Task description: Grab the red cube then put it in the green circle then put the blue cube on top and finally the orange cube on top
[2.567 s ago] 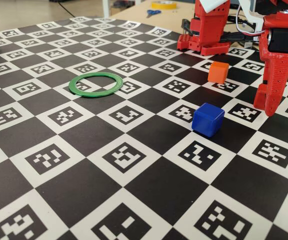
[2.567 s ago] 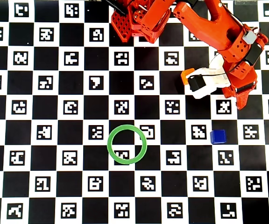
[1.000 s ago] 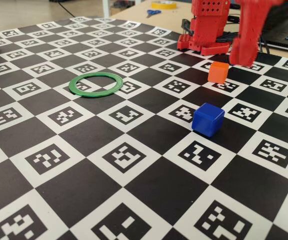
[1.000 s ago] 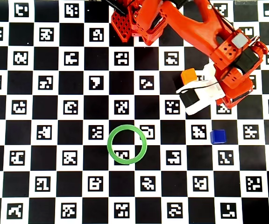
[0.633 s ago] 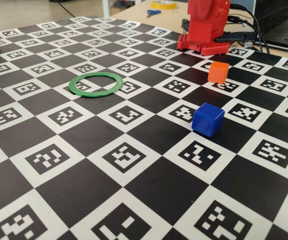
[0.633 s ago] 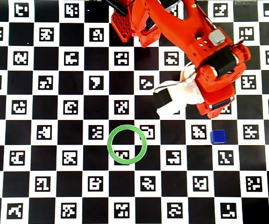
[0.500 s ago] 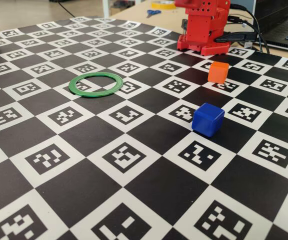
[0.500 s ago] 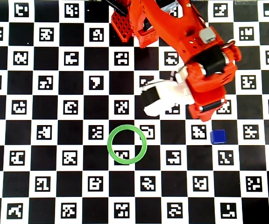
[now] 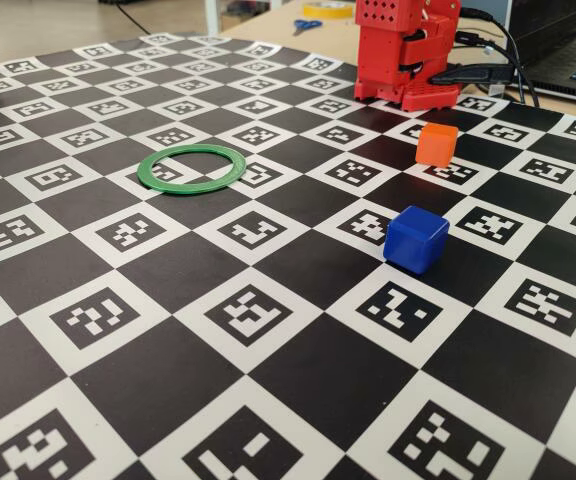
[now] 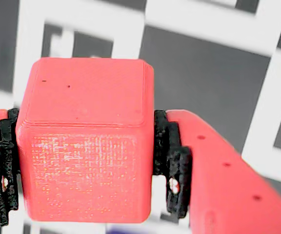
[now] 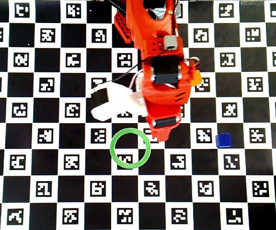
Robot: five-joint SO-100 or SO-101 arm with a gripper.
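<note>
We hold the red cube [image 10: 84,141] pinched between our gripper's [image 10: 84,165] black pads [image 10: 172,165], clear above the checkered board [image 9: 298,390].

In the overhead view our arm [image 11: 162,81] reaches toward the green circle [image 11: 130,148], its tip just beside the ring's upper right rim; the ring lies flat and empty. The blue cube [image 11: 223,140] sits well to the right of it, and the orange cube [image 11: 196,77] peeks out from beside our arm, farther back.
</note>
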